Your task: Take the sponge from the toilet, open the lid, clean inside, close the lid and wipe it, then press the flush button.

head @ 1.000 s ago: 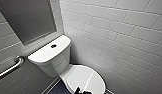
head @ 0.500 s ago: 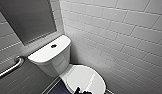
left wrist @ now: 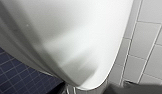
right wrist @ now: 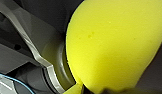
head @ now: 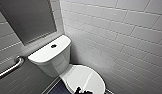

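The right gripper (right wrist: pixel 102 90) grasps the sponge (right wrist: pixel 117 45), a yellow block seen close against the robot's own grey parts. The toilet (head: pixel 53 58) stands in a white-tiled corner with its lid (head: pixel 84 78) down over the bowl and the flush button (head: pixel 53 46) on the tank top. The left gripper (left wrist: pixel 97 90) hangs near the lid's edge; it is released.

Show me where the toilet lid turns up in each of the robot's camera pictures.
Head view: the lid, closed, sits low in the middle, in front of the tank.
Left wrist view: the lid is the broad white curve, seen close.
Right wrist view: the yellow sponge, close up, instead.
Shared landmark: the white wall tiles beside the lid.
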Available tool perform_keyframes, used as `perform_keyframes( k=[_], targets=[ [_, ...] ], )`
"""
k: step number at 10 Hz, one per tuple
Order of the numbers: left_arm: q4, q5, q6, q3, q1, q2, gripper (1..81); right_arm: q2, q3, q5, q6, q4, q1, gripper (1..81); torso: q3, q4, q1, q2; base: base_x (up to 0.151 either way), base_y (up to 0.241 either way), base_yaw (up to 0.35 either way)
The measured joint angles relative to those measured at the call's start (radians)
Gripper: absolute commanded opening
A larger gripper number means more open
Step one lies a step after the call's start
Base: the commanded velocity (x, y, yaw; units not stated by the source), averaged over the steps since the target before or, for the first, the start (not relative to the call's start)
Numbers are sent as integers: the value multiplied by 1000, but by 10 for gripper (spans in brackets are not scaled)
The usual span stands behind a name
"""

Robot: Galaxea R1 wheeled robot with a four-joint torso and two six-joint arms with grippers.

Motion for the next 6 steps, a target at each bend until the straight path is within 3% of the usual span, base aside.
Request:
perform_keyframes(
  k=[1,2,6],
  targets=[
    [4,-88,4,36,-25,-4,811,0,0,-1,0,-1,1,10,0,0,0,0,0,0,0],
    [4,-125,4,56,-65,-11,811,1,0,-2,0,-1,1,10,0,0,0,0,0,0,0],
    [5,-122,4,70,-41,-22,811,1,0,-3,0,-1,1,10,0,0,0,0,0,0,0]
  ],
)
